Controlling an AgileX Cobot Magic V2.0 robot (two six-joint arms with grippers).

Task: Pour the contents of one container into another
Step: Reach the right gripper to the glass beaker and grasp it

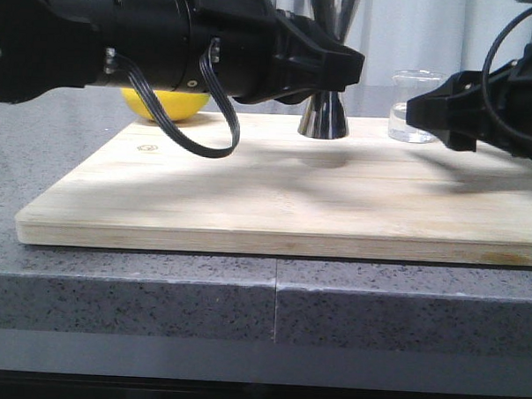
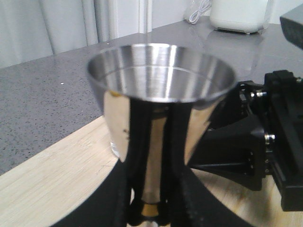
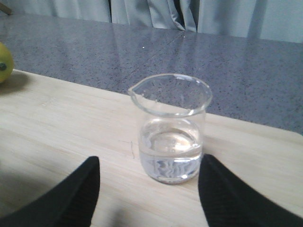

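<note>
reaching stage, nothing poured yet; beaker (image 3: 171, 130) upright at the far right of the cutting board (image 1: 275, 195), partly filled with clear liquid, untouched; right gripper (image 3: 149, 189) spread wide, fingers either side of the beaker's base and short of it, holding nothing; left gripper (image 2: 150, 208) apparently clamped on the waist of the steel jigger (image 2: 161, 75), though contact is hard to confirm; next: advance, close on the glass, lift, tip the lip over the jigger; white print on the beaker too blurred to read; lemon (image 1: 164, 104) behind the left arm.
</note>
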